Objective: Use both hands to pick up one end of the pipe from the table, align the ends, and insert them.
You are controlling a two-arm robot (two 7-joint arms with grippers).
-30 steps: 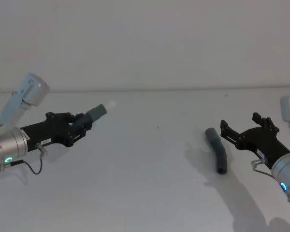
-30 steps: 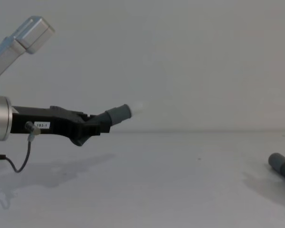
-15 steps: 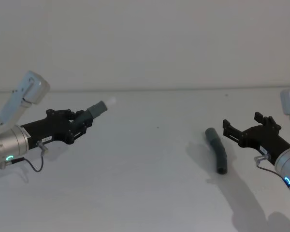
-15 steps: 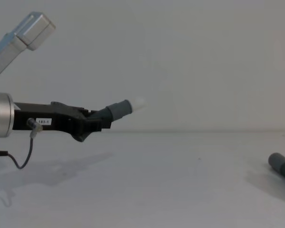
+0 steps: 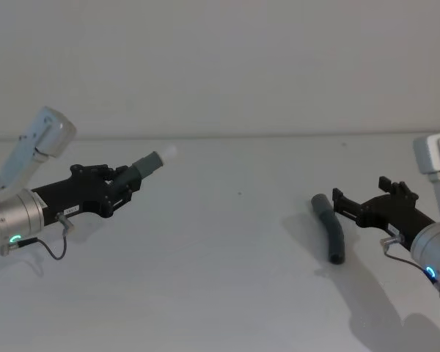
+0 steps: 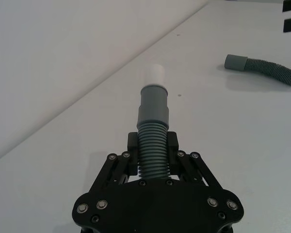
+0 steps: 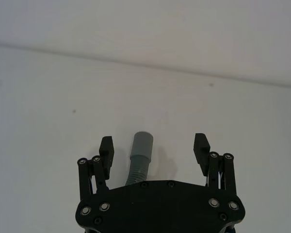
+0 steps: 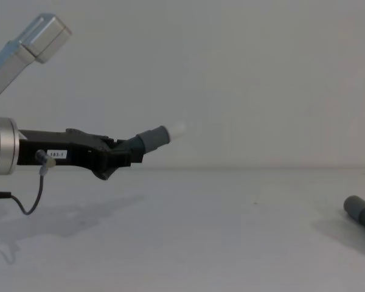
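Observation:
My left gripper [image 5: 117, 188] [image 6: 152, 151] [image 8: 123, 153] is shut on one corrugated grey pipe piece [image 6: 152, 148], held above the table at the left. Its smooth cuff end [image 5: 151, 163] [image 8: 153, 139] with a whitish tip [image 6: 154, 75] points up and toward the right. A second pipe piece [image 5: 330, 227] [image 6: 262, 69] lies curved on the white table [image 5: 220, 279] at the right, with its cuff end [image 7: 141, 144] [image 8: 360, 213] farthest from me. My right gripper [image 5: 361, 207] [image 7: 154, 148] is open and hovers just right of it, its fingers to either side of the cuff in the right wrist view.
A pale wall [image 5: 220, 66] rises behind the table's far edge. Bare table surface lies between the two arms. A thin black cable [image 5: 51, 249] loops under my left wrist.
My left gripper has lifted the held pipe slightly. My right gripper shifted a little, ending low beside the lying pipe, which has not moved.

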